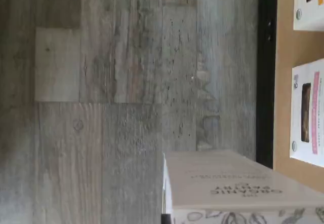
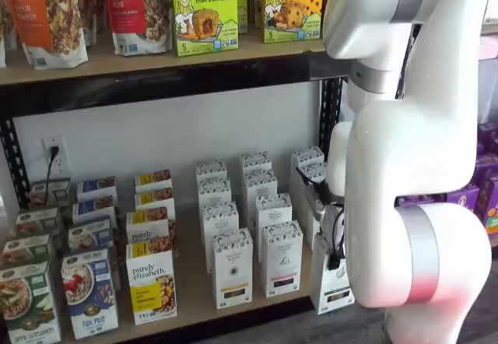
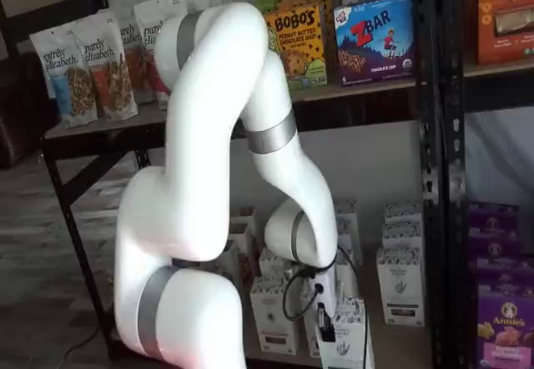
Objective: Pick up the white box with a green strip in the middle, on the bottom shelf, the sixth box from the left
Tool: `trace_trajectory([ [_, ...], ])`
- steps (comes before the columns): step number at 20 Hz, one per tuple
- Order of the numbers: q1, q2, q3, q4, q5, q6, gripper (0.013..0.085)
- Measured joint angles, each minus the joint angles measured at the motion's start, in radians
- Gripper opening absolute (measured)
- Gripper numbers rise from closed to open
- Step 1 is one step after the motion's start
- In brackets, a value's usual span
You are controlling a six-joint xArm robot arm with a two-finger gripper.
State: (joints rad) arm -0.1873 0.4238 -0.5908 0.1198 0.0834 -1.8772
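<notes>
The white box [image 2: 333, 288] is a tall slim carton with a dark strip label low down. It is held in the air just in front of the bottom shelf [image 2: 194, 297], forward of the other cartons. My gripper [image 3: 328, 322] is shut on it, with a black finger against its side in a shelf view. Much of the gripper shows in both shelf views. The wrist view shows the box's top [image 1: 238, 186] close up, with its patterned band, over the grey plank floor beside the shelf board [image 1: 286, 82].
Rows of similar white cartons [image 2: 232, 266] and yellow-labelled granola boxes [image 2: 150, 282] fill the shelf to the left. More white cartons [image 3: 400, 281] and purple boxes [image 3: 505, 319] stand to the right. A black rack post [image 3: 430, 177] is close by. White cartons with coloured strips stand on the board.
</notes>
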Motion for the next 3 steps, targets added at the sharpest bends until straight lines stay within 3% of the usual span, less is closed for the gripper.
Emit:
trace_trajectory([
  [3,0.02,-0.052,0.05,0.024,0.0,-0.004,0.053],
])
